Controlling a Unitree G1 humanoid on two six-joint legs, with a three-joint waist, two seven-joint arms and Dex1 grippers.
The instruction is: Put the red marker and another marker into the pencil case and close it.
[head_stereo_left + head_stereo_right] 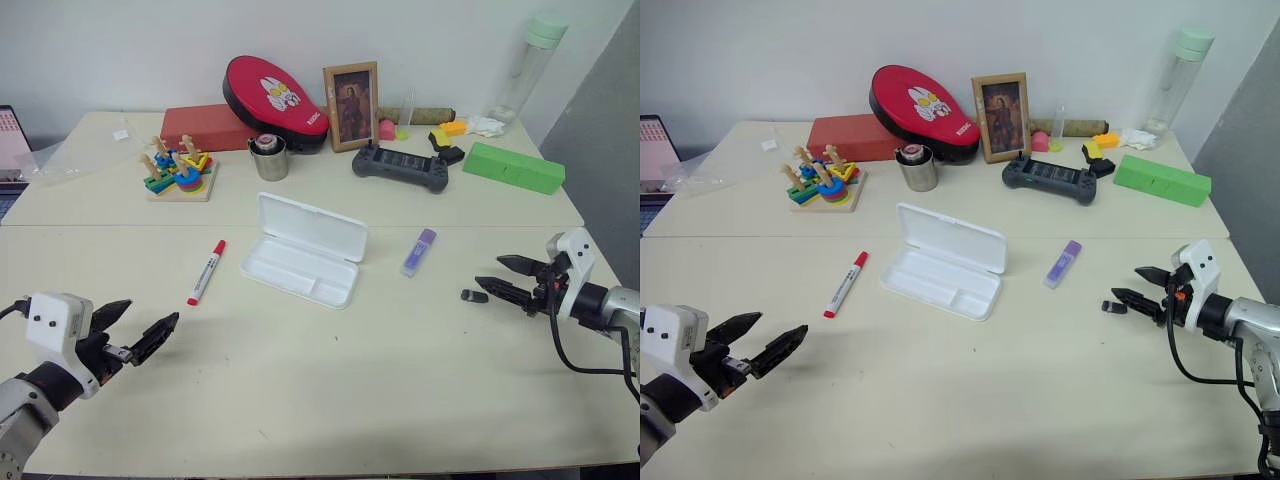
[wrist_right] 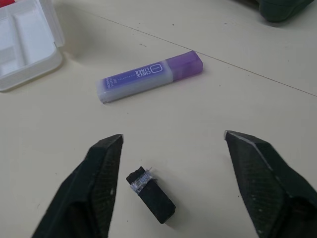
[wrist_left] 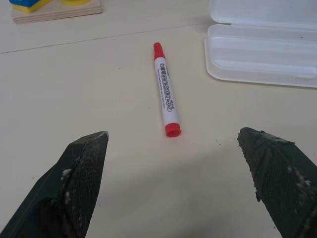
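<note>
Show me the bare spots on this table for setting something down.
Widest bare stretch: the near table, between the left pincer and right pincer, below the pencil case. A narrower gap lies between the case and the purple marker. Crowded: the back row, from the stacking toy to the green box.

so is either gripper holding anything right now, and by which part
Nothing is held. The left gripper is open above the table short of the red marker; the right gripper is open, a small dark piece lying loose just off its fingertips.
</note>
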